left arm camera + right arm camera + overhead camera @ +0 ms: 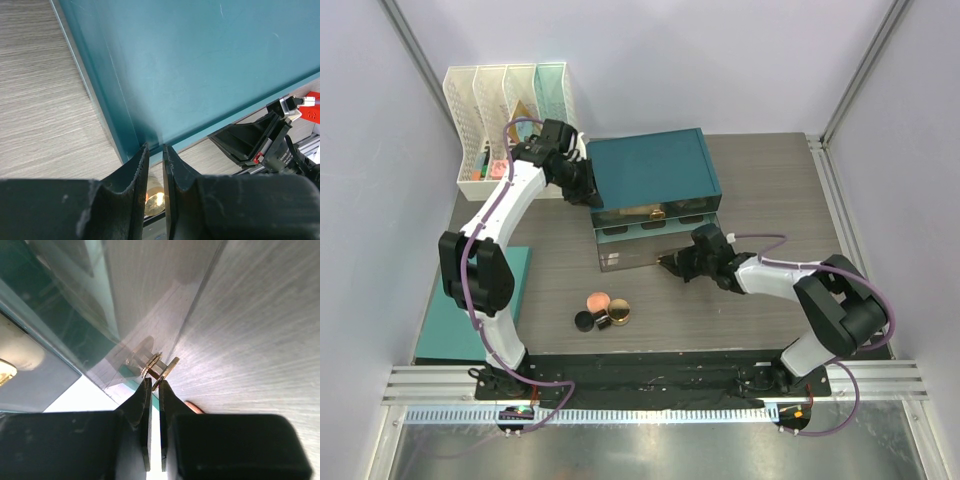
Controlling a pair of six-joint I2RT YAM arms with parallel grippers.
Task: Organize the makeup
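Note:
A pink blush compact, a small black jar and a gold-rimmed compact lie together on the table in front of the teal drawer box. Beige makeup shows in its upper drawer. The clear lower drawer stands pulled out. My right gripper is at that drawer's front; in the right wrist view its tips are closed on the gold drawer knob. My left gripper is slightly open and empty, its tips against the box's left front corner.
White file racks with colourful items stand at the back left. A teal mat lies at the left near my left arm's base. The right gripper and a red piece show in the left wrist view.

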